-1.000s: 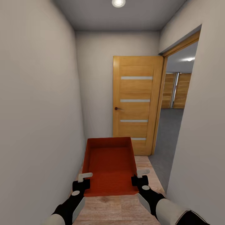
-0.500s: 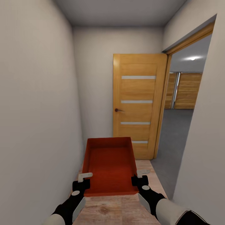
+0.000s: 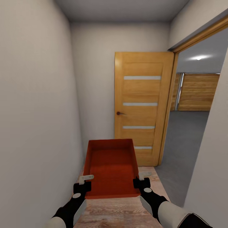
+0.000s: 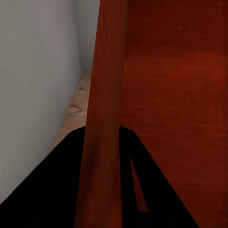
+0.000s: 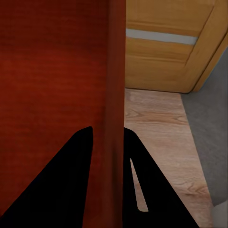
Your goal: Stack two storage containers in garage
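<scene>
Jaws of both grippers straddle storage container [image 3: 110,167] walls.

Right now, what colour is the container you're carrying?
Orange-red, plain walls and base; the storage container shows best in the head view.

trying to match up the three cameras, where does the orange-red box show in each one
Head view: the box is low in the middle, held between the left gripper and the right gripper.
Left wrist view: its side wall runs up the middle, with its inside on the right.
Right wrist view: its wall runs up the middle, with its inside on the left.
Shared landmark: the wood-plank floor beside the box, also seen in both wrist views.
</scene>
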